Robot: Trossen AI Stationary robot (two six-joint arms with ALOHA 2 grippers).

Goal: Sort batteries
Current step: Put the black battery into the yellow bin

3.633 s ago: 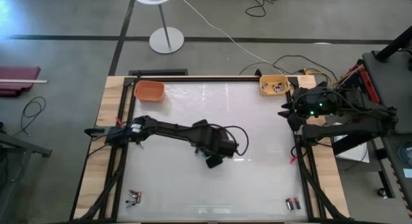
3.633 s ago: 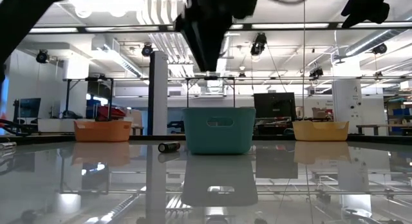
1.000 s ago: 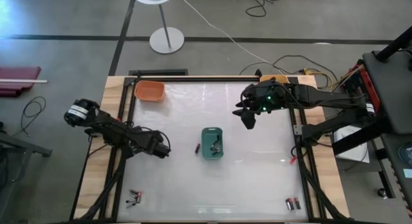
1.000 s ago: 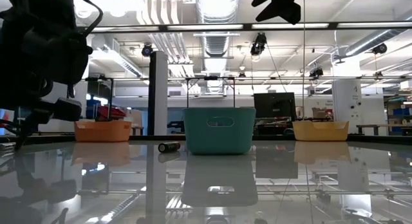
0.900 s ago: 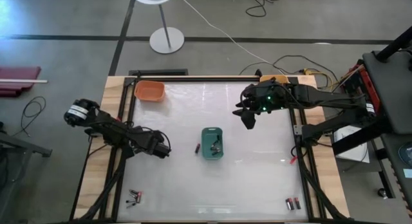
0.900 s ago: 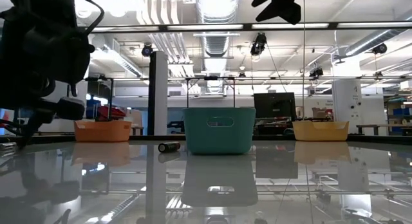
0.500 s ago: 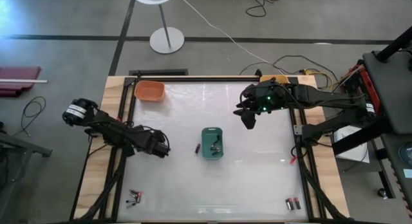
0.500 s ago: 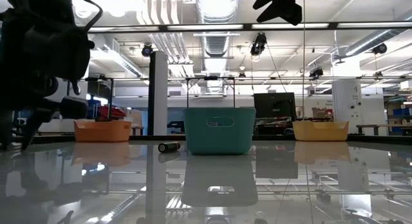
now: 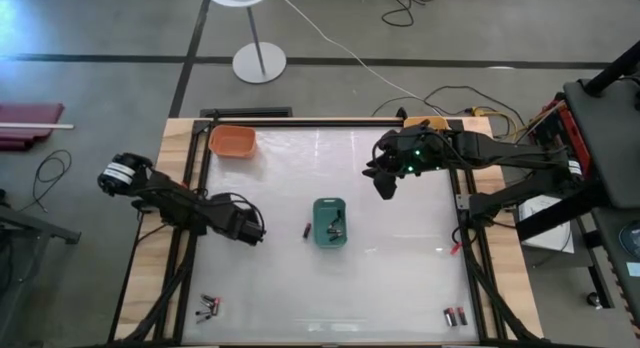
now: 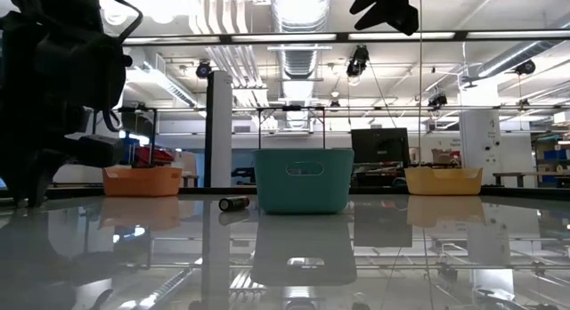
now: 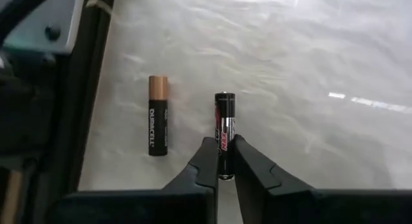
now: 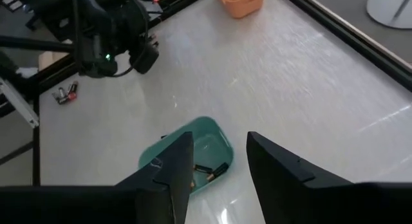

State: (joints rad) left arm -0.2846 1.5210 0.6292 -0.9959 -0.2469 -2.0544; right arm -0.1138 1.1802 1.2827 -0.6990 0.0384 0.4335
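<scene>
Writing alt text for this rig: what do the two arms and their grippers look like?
Both arms are dark, jointed links with black cables looped alongside. The left gripper and right gripper have black wedge-shaped fingers; green lights glow on the right wrist.

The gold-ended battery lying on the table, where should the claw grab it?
Probably across the middle of its body, coming down from above. The gold-ended battery lies flat on the table, so its long sides are easiest to pinch; the black battery beside it is apart.
</scene>
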